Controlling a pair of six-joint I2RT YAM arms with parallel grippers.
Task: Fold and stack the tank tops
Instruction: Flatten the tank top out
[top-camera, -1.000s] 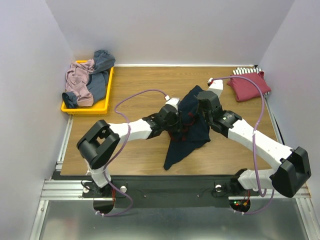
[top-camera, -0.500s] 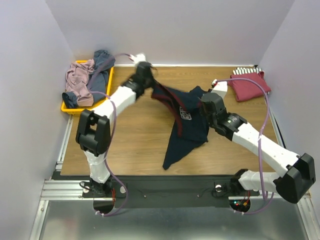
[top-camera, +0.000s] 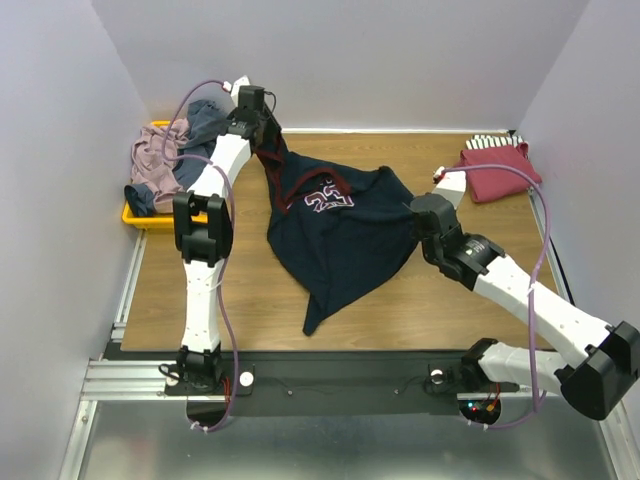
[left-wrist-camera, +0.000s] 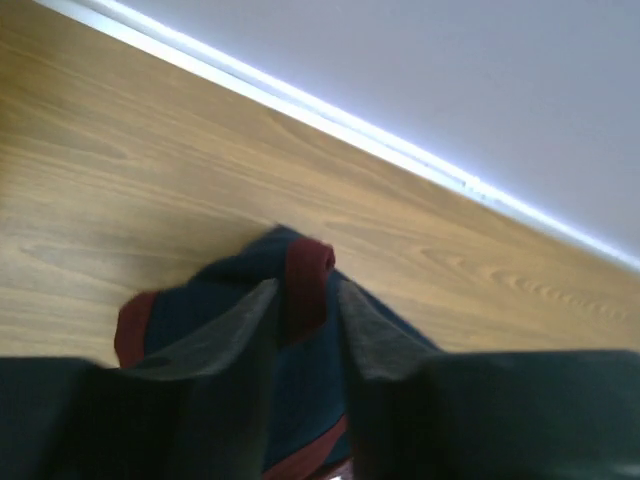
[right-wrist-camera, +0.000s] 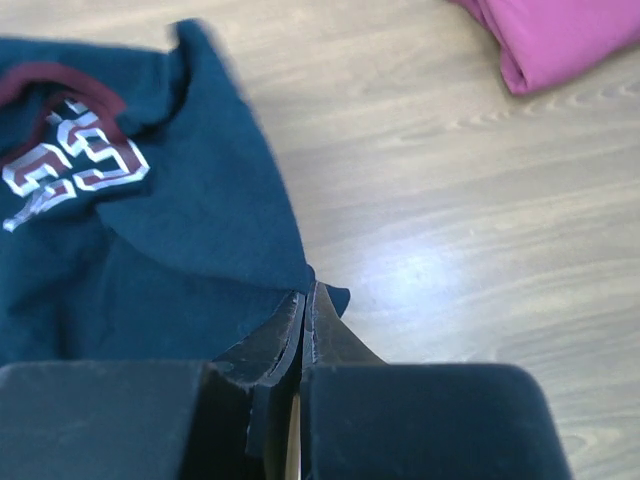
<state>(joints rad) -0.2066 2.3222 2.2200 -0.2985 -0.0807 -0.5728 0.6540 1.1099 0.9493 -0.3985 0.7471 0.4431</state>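
Observation:
The navy jersey (top-camera: 335, 235) with maroon trim and a white "23" hangs stretched between my two grippers over the table middle, its lower point trailing toward the near edge. My left gripper (top-camera: 266, 138), far back left, is partly open around a maroon-trimmed shoulder strap (left-wrist-camera: 306, 285) that sits between its fingers (left-wrist-camera: 235, 335). My right gripper (top-camera: 416, 211) is shut on the jersey's right edge (right-wrist-camera: 250, 230), jaws pressed together (right-wrist-camera: 306, 296). A folded dark red top (top-camera: 500, 170) lies on a striped one (top-camera: 490, 143) at the back right. Mauve (top-camera: 155, 165) and grey-blue (top-camera: 205, 125) tops lie in the tray.
The yellow tray (top-camera: 150, 216) stands at the back left, close beside my left arm. The back wall is just behind the left gripper. Bare wooden table (top-camera: 200, 290) shows at the near left and near right. The folded dark red top shows in the right wrist view (right-wrist-camera: 560, 35).
My left gripper swung from the table middle to the far back left, pulling the jersey's shoulder with it. The jersey opened out and its "23" now shows. My right gripper shifted slightly nearer.

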